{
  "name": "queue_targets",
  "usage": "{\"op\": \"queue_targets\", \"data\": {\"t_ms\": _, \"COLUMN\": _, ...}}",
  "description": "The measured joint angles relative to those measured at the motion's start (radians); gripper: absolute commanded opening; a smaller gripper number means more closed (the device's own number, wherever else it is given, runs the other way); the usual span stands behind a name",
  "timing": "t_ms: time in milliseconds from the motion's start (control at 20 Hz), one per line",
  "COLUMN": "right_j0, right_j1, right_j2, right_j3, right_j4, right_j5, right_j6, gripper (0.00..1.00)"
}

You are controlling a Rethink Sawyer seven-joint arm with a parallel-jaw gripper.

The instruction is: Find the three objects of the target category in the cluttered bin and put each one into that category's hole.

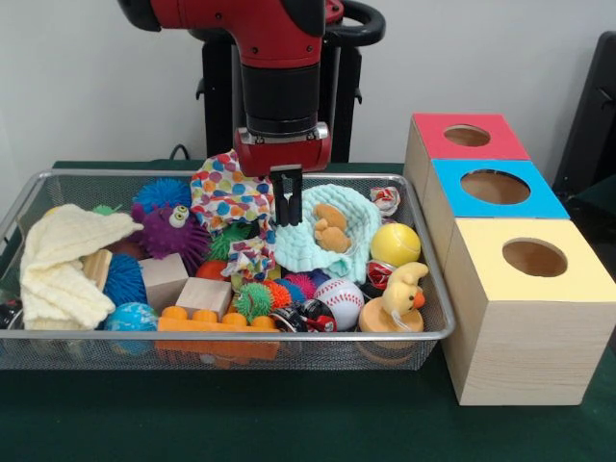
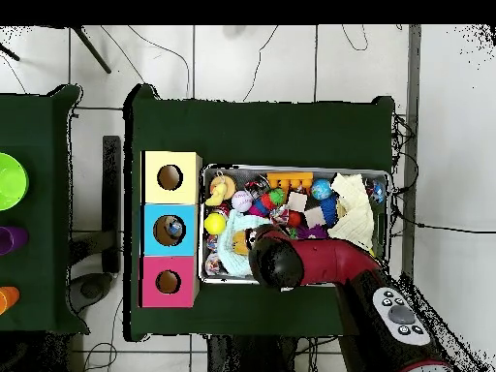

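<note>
Presently: gripper [image 1: 288, 206], fingers pressed together and empty, hangs mid-frame at the mint cloth [image 1: 332, 233] in the wire bin [image 1: 435, 310]. Hole boxes [image 1: 525, 303] stand right. We judge snagging the spotted cloth [image 1: 228, 193] the risk.

arm [image 1: 279, 58] cut off at top, hiding bin's [image 2: 386, 208] near wall overhead
</note>
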Motion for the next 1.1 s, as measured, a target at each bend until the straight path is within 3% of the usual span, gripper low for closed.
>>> {"op": "queue_targets", "data": {"t_ms": 200, "right_j0": -0.011, "right_j1": 0.005, "right_j2": 0.014, "right_j3": 0.0, "right_j4": 0.0, "right_j5": 0.0, "right_j6": 0.0, "gripper": 0.0}}
{"op": "queue_targets", "data": {"t_ms": 250, "right_j0": -0.017, "right_j1": 0.012, "right_j2": 0.019, "right_j3": 0.0, "right_j4": 0.0, "right_j5": 0.0, "right_j6": 0.0, "gripper": 1.0}}
{"op": "queue_targets", "data": {"t_ms": 1100, "right_j0": -0.02, "right_j1": 0.015, "right_j2": 0.02, "right_j3": 0.0, "right_j4": 0.0, "right_j5": 0.0, "right_j6": 0.0, "gripper": 1.0}}
